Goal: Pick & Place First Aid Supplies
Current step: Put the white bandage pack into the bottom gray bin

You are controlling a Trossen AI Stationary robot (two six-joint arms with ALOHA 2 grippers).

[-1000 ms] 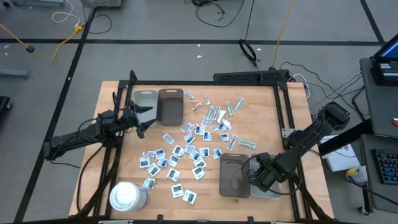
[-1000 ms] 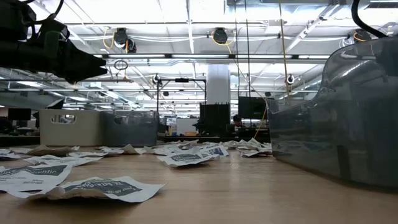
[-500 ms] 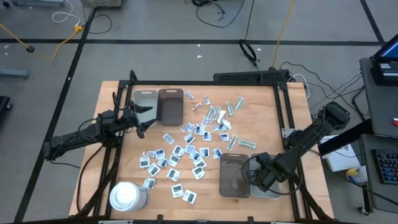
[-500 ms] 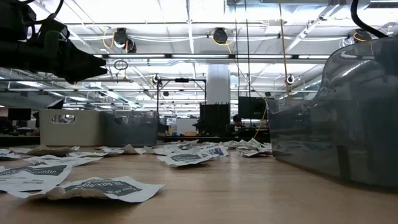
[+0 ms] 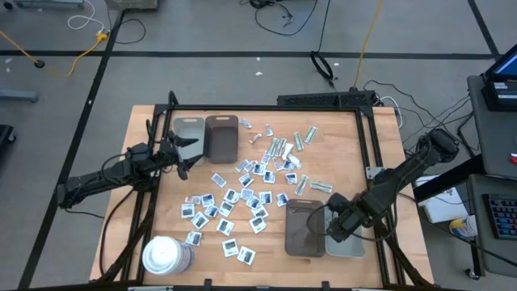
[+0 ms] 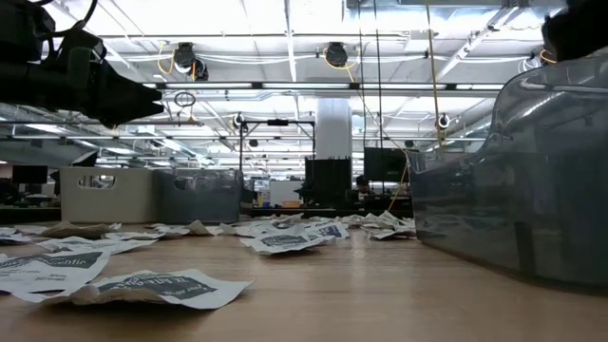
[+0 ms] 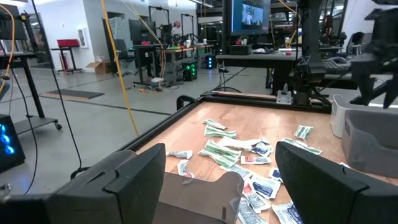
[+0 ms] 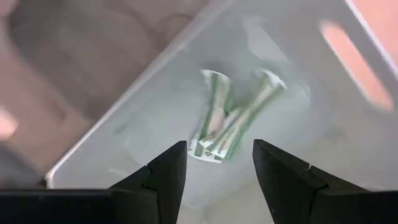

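The first aid supplies [image 5: 242, 198] lie loose on the middle of the wooden table: white square packets, with pale green strips [image 5: 287, 147] farther back. Two green strips [image 8: 227, 121] lie flat on the bottom of the grey tray [image 5: 355, 246] at the near right. My right gripper [image 5: 335, 230] hangs over that tray, pointing down; its fingers [image 8: 165, 174] stand open above the strips and touch nothing. My left gripper [image 5: 184, 153] waits open and level at the table's left side, by the far grey tray.
A brown tray [image 5: 305, 228] stands beside the grey one. Another grey tray [image 5: 188, 133] and brown tray [image 5: 221, 137] stand at the far left. A large white cylinder [image 5: 166, 255] stands at the near left corner. A black frame [image 5: 367, 137] rims the table.
My right gripper has risen a little out of the grey tray and rolled about its own axis; its arm has swung slightly. The strips stay on the tray's bottom.
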